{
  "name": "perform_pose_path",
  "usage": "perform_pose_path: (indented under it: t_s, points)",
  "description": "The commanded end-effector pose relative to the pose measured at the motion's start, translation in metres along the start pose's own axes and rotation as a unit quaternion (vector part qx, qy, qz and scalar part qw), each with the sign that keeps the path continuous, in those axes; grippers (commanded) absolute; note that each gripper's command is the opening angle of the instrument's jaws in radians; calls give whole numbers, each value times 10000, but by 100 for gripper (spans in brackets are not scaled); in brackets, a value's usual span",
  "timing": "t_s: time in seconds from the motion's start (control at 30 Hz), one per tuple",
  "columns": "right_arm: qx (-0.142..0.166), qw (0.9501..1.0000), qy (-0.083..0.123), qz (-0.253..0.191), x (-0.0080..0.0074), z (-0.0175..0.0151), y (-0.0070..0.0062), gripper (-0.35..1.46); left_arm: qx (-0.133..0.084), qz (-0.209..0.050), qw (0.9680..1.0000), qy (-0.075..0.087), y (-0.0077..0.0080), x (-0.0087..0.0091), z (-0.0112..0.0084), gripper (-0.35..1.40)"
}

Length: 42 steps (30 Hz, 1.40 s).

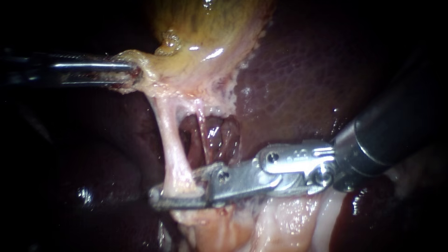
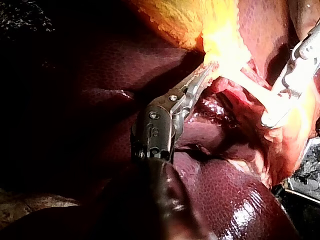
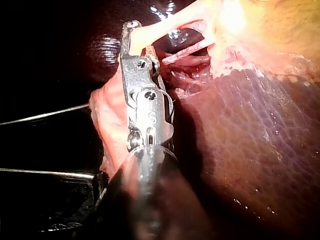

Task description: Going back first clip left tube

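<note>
Two hazards stood out: drawing the right instrument (image 1: 179, 191) away at an angle could snag or tear the left tube (image 1: 173, 147), which lay taut between the parted halves of its claw. Extra pull from the left instrument (image 1: 133, 74), its claw clamped on the gallbladder (image 1: 200, 42) edge, would add strain. The right shaft came in from the right, low across the liver (image 1: 289, 79), with its wrist angled toward the tube.

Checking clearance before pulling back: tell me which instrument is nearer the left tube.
Right. The right instrument has its tip on the left tube, low down. The left instrument grips the gallbladder at its edge, beside the tube's upper end, off the tube itself.
</note>
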<state>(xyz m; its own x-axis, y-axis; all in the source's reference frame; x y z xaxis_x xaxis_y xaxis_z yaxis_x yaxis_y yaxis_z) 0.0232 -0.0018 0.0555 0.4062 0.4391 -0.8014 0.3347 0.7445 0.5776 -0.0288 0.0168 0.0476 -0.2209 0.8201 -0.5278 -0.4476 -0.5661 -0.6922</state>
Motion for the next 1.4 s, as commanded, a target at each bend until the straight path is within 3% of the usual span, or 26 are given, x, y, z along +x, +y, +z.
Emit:
perform_pose_path:
  t_s: [0.03, 0.1, 0.17, 0.23, 0.4, 0.57, 0.7, 0.93, 1.1, 1.27, 1.4]
  points:
    - [-5, 10000, -13, 3, 0, 1, 0, -35, 4, 1, 10000, 1, 0, 0, 0, -35]
    - [-31, 10000, 78, -2, 1, 2, 0, -17, 5, 0, 10000, 2, 1, 0, 0, -35]
    - [-172, 9995, 265, -13, 2, 4, 0, 17, 6, 0, 10000, 2, 1, 0, 0, -35]
    - [-271, 9991, 332, -12, 2, 6, 3, 33, 8, 0, 10000, 3, 2, 0, 0, -35]
    - [-930, 9950, 378, 13, 0, 10, 18, 48, 14, 1, 10000, 5, 4, -1, 1, -35]
    - [-1713, 9843, 340, -266, -8, -2, 36, 50, 18, 0, 10000, 6, 5, -1, 1, -35]
    - [-1810, 9821, 384, -361, -9, -29, 42, 50, 18, 0, 10000, 6, 5, -1, 1, -35]
    - [-1591, 9853, 394, -473, -13, -87, 17, 50, 18, 0, 10000, 6, 5, -1, 1, -35]
    - [-1644, 9834, 365, -668, -15, -133, -1, 50, 19, -1, 10000, 7, 6, -1, 1, -35]
    - [-1715, 9824, 357, -652, -17, -162, -12, 50, 25, -1, 10000, 9, 6, 0, 3, -35]
    - [-1762, 9814, 342, -681, -21, -171, -13, 50, 36, 0, 10000, 13, 7, -1, 7, -35]
